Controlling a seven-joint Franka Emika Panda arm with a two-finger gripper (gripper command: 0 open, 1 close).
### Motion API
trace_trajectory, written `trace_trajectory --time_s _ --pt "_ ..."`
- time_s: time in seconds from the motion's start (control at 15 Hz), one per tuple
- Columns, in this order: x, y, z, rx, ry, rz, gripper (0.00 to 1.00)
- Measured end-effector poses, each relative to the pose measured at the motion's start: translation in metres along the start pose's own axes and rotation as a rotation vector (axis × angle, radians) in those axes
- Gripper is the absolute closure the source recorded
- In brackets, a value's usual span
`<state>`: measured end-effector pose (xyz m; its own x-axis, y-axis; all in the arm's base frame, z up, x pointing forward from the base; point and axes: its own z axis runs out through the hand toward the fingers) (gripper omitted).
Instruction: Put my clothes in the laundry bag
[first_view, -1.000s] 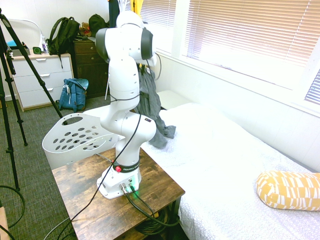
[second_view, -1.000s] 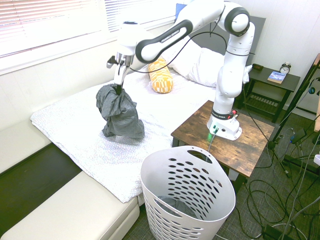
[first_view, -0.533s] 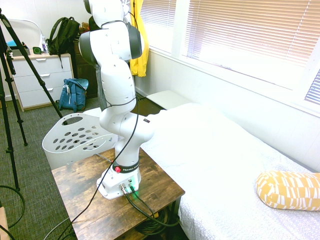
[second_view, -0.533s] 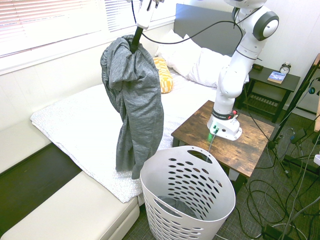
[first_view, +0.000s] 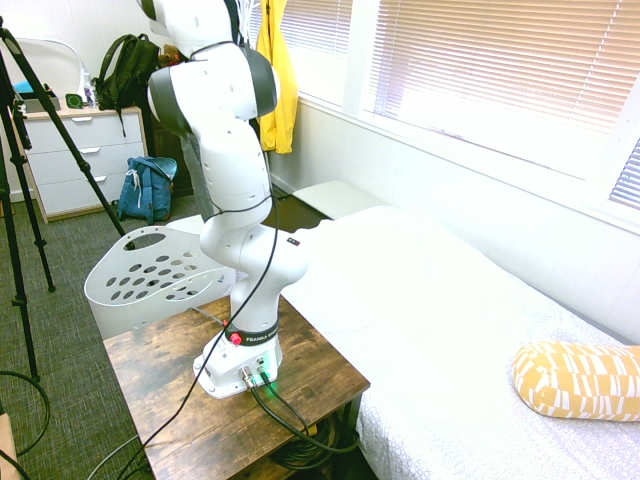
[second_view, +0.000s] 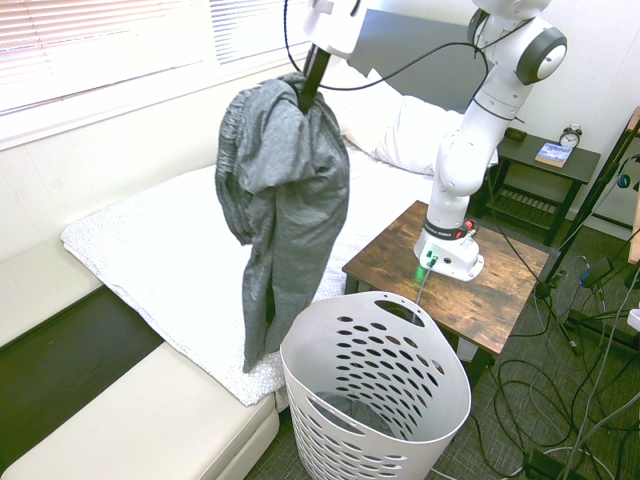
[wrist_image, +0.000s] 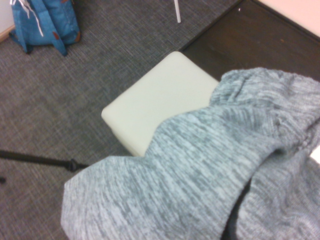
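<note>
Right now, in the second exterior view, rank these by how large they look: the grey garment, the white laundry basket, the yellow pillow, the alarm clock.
1. White laundry basket, nearest the camera, and grey garment: too alike to rank.
2. Yellow pillow, only a sliver showing behind the garment.
3. Alarm clock, small and far back.

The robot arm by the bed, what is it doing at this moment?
The white arm is holding a dark grey garment up in the air by its top, with the gripper shut on the fabric. The garment hangs long and loose over the edge of the bed, its lower end close beside the white laundry basket on the floor. It is not in the basket yet.
</note>
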<state>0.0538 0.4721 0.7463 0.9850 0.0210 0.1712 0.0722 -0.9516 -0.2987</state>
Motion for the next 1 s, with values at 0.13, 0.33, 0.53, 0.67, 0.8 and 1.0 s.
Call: trace_trajectory --time_s 0.13,0.33,0.53,0.67,0.8,1.0 --pt "-0.018 0.02 0.033 -0.057 -0.048 -0.023 1.0" --pt "-0.054 0.044 0.112 -0.145 -0.119 -0.057 1.0" --pt "-0.118 0.071 0.206 -0.23 -0.173 -0.12 1.0" --pt "-0.157 0.09 0.251 -0.269 -0.19 -0.165 1.0" --pt "-0.178 0.104 0.278 -0.31 -0.214 -0.193 0.0" --pt "-0.184 0.113 0.306 -0.346 -0.266 -0.2 0.0"
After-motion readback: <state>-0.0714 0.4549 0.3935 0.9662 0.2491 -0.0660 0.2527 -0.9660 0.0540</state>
